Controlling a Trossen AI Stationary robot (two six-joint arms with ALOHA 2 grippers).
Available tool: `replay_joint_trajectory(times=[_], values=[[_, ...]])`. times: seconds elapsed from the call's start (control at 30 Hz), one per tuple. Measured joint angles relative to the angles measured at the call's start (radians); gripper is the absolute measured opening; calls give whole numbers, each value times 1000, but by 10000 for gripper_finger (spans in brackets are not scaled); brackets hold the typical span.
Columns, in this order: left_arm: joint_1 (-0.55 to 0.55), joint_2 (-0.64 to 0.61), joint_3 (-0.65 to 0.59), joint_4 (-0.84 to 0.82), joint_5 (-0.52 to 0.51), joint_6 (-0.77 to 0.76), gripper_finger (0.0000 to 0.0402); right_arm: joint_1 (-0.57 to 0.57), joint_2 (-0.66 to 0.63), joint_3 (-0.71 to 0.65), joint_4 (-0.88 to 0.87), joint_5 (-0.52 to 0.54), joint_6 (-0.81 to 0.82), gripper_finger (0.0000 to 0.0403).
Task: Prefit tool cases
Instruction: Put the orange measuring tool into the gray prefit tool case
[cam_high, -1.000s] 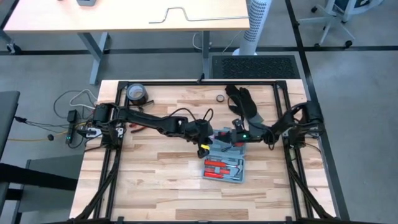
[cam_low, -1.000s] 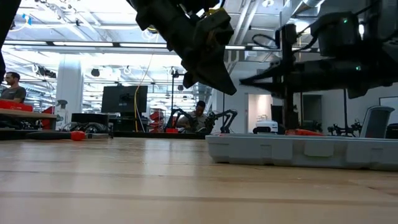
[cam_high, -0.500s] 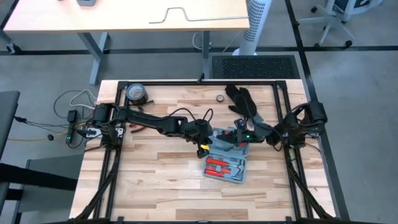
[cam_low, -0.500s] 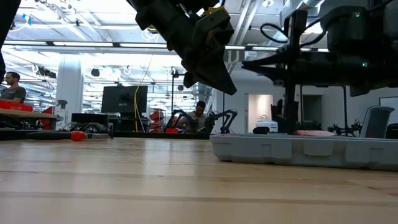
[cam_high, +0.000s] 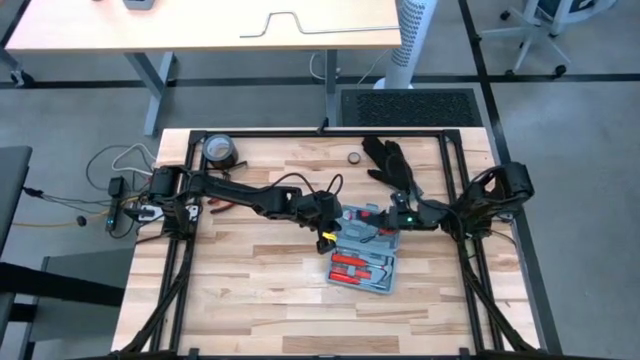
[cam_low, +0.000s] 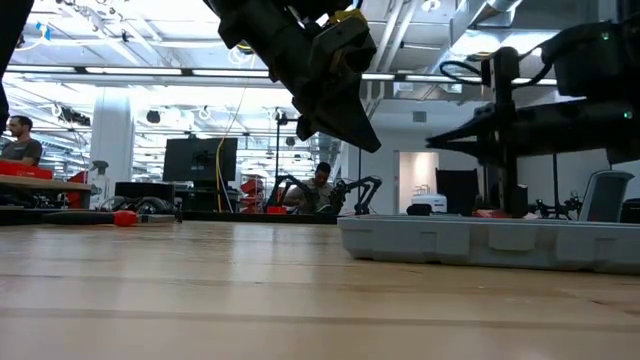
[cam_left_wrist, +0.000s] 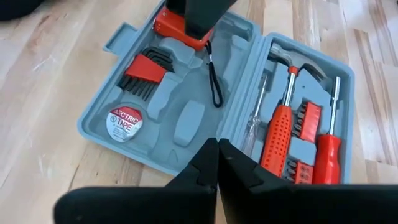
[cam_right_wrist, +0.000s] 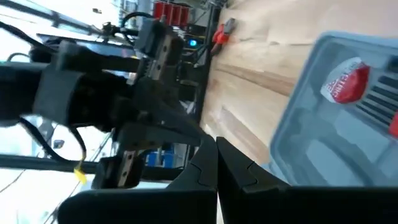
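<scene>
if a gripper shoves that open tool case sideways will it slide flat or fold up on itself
The tool case lies opened flat on the wooden table, so it would probably slide, not tip. It looks like rigid moulded plastic, unlikely to flex, though the halves might pivot at the hinge. The red-handled tools on one side likely make that half heavier, so it may swivel.

Open blue-grey plastic tool case (cam_high: 362, 258) at centre of the wooden tabletop (cam_high: 250, 290), black glove (cam_high: 392, 165) above it, dark tape roll (cam_high: 220, 151) upper left.

tool case (cam_high: 362, 256) | blue-grey, lying open and flat | red-handled tools inside | table centre-right
</scene>
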Motion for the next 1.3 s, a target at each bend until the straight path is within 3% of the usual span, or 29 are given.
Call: replay_joint_trajectory(times=[0.13,0.4,0.53,0.6,0.73,0.8,1.1,1.3], values=[[4,0,0,-5,0,2,0,8,2,5,92,3,-60,0],[5,0,1,-5,3,2,0,14,-186,45,69,-6,-247,0],[6,0,1,2,3,10,0,-11,-161,25,-213,-8,-156,0],[7,0,1,1,3,14,0,-28,-126,16,-226,-39,-73,0],[12,0,1,2,4,18,0,-39,-80,-17,50,-32,-107,0],[15,0,1,4,2,21,0,-38,-99,-9,103,-9,-129,0],[55,0,1,79,-71,139,0,21,-278,3,-224,67,-160,0],[136,0,1,101,31,174,0,59,-449,130,-889,71,-168,0]])
